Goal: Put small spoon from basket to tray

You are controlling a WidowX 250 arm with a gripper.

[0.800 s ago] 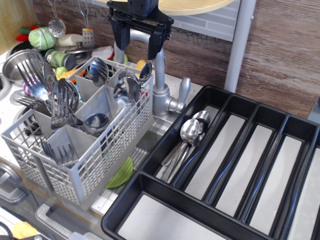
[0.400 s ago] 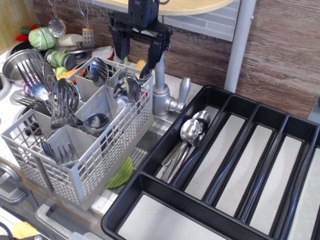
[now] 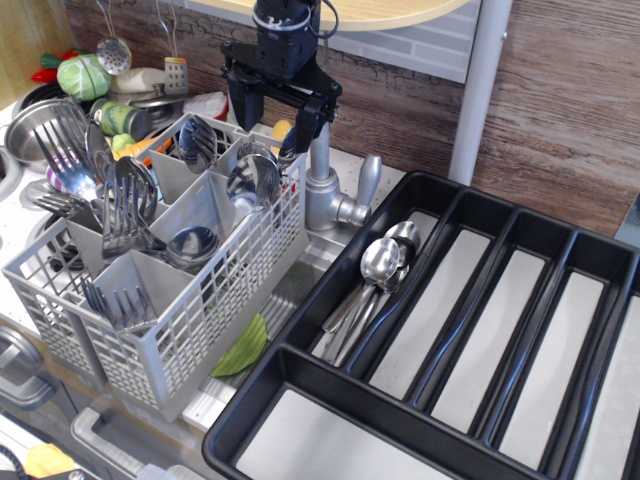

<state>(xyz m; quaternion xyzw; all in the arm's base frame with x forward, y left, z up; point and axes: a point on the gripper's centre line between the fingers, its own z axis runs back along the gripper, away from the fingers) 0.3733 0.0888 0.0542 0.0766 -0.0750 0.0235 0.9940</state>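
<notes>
The light grey lattice basket (image 3: 200, 310) stands at left with forks, wide-bowled spoons and smaller spoons upright in its compartments. A small spoon bowl (image 3: 291, 142) sticks up from the back right compartment. My black gripper (image 3: 275, 130) is open and empty. It hangs just above the basket's back right corner, its right finger (image 3: 305, 125) close beside that small spoon. The black tray (image 3: 470, 400) lies at right; its leftmost long compartment holds a few spoons (image 3: 380, 265).
A steel tap (image 3: 325, 190) stands right behind the basket, close to my gripper's right finger. Steel pots (image 3: 35, 125), toy vegetables and hanging utensils fill the back left. A green thing (image 3: 243, 348) lies between basket and tray.
My gripper has come down and shifted slightly right toward the basket's back right compartment, staying open. Nothing else has moved.
</notes>
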